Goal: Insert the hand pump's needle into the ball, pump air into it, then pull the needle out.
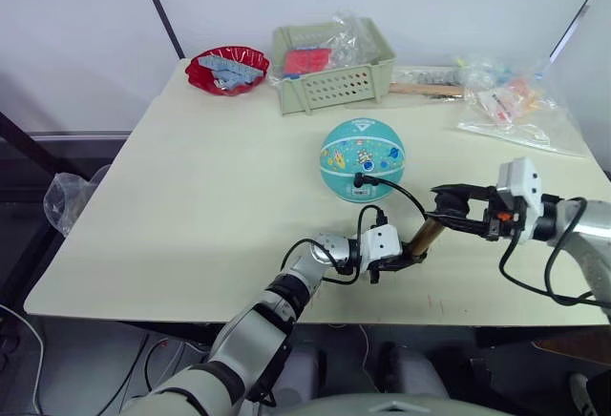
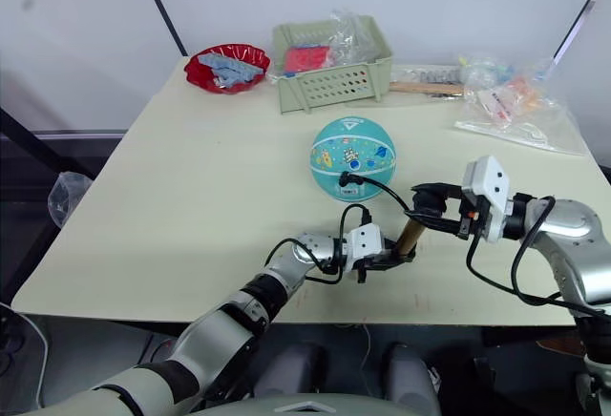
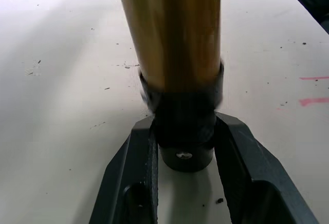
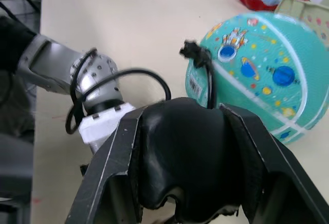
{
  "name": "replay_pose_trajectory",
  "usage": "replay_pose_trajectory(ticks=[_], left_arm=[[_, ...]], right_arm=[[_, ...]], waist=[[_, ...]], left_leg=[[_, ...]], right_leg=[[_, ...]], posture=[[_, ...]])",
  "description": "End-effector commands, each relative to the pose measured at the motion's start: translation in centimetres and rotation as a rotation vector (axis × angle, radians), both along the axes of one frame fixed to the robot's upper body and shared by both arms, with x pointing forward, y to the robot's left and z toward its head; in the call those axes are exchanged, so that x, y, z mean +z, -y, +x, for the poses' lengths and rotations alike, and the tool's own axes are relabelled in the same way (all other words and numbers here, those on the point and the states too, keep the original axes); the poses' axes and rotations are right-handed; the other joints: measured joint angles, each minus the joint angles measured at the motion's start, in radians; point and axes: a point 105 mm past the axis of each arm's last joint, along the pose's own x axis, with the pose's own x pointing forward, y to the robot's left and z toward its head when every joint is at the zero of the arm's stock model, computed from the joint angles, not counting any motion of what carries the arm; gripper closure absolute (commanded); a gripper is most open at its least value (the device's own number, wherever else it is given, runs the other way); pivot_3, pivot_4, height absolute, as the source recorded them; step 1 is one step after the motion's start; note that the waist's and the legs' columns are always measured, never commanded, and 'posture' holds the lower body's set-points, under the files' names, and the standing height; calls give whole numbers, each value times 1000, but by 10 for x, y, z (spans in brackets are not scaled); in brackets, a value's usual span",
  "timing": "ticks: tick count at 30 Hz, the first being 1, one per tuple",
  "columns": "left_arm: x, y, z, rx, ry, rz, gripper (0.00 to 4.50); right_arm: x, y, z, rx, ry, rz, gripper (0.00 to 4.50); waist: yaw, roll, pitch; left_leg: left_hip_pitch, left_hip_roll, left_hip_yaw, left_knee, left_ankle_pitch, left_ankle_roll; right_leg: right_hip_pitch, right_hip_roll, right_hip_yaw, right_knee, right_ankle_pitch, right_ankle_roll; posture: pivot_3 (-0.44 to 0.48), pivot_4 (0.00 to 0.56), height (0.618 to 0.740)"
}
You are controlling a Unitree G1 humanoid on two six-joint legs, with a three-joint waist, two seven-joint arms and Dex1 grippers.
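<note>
The teal ball rests in the middle of the table. A small black fitting sits against its near side, so the needle is hidden in the ball. A thin black hose loops from the fitting to the hand pump, which tilts up to the right, just in front of the ball. My left gripper is shut on the black lower end cap, low over the table. My right gripper is shut on the black handle at the upper end.
At the table's far edge stand a green basket holding bagged items and a red bowl. A wooden-handled tool and clear plastic bags lie at the back right. The near table edge runs just behind my left arm.
</note>
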Motion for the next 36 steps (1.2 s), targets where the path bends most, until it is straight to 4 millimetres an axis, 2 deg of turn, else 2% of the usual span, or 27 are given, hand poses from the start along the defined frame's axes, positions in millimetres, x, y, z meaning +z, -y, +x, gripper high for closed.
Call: replay_pose_trajectory(ticks=[1, 6, 10, 13, 16, 19, 23, 26, 31, 36], left_arm=[[-73, -50, -29, 52, -211, 280, 3432], [-74, -48, -30, 49, -212, 279, 3432], [-73, -48, -29, 48, -211, 278, 3432], [-73, -49, -29, 48, -211, 281, 3432], [-73, -49, -29, 47, -210, 282, 3432], [-73, -49, -29, 44, -209, 283, 3432], [-72, -49, -29, 43, -206, 282, 3432], [-72, -50, -28, 44, -204, 285, 3432], [-72, -52, -27, 54, -205, 281, 3432], [-72, -54, -27, 59, -205, 282, 3432]], right_arm=[[38, 7, -4, -3, 91, 31, 2873], [87, 11, -12, 27, 158, 24, 2873], [115, 16, -15, 20, 194, 29, 2873], [122, 16, -18, 24, 188, 26, 2873], [120, 13, -19, 30, 175, 28, 2873], [99, 12, -14, 18, 136, -15, 2873], [45, 16, -7, -9, 38, -126, 2873], [18, 13, -7, 8, -12, -137, 2873], [-19, 11, 6, -59, -10, -121, 2873], [-53, 6, 1, -37, -49, -145, 2873]], waist=[[2, 0, 1], [4, 3, 6], [8, 3, 8], [12, 1, 10], [11, 1, 10], [12, 1, 9], [11, -5, 4], [9, -11, 0], [8, -12, -5], [3, -12, -7]], left_leg=[[0, 0, 0, 0, 0, 0], [0, 0, 1, 0, 0, 0], [-1, 0, 0, 0, 0, 0], [-1, 0, 0, 0, 0, 0], [0, 0, 1, 0, 0, 0], [0, 0, 1, 0, 0, 0], [0, 0, 1, 0, 0, 0], [2, 1, 1, 0, 0, 0], [4, 3, 1, 0, 0, 0], [4, 3, 1, 0, 0, 0]], right_leg=[[0, 0, 0, 0, 0, 0], [0, -1, 1, 0, 0, 0], [0, 0, 0, 0, 0, 0], [0, -1, 0, 0, 0, 0], [0, -3, 1, 0, 0, 0], [0, -4, 1, 0, 0, 0], [0, -1, 1, 0, 0, 0], [2, -1, 1, 0, -1, 2], [2, -1, 2, 0, -3, 2], [2, 0, 2, 1, -3, 2]], posture=[[0, 150, 740], [0, 150, 740], [0, 150, 740], [0, 150, 740], [0, 150, 740], [0, 150, 740], [0, 150, 740], [0, 150, 740], [0, 150, 740], [0, 150, 740]])
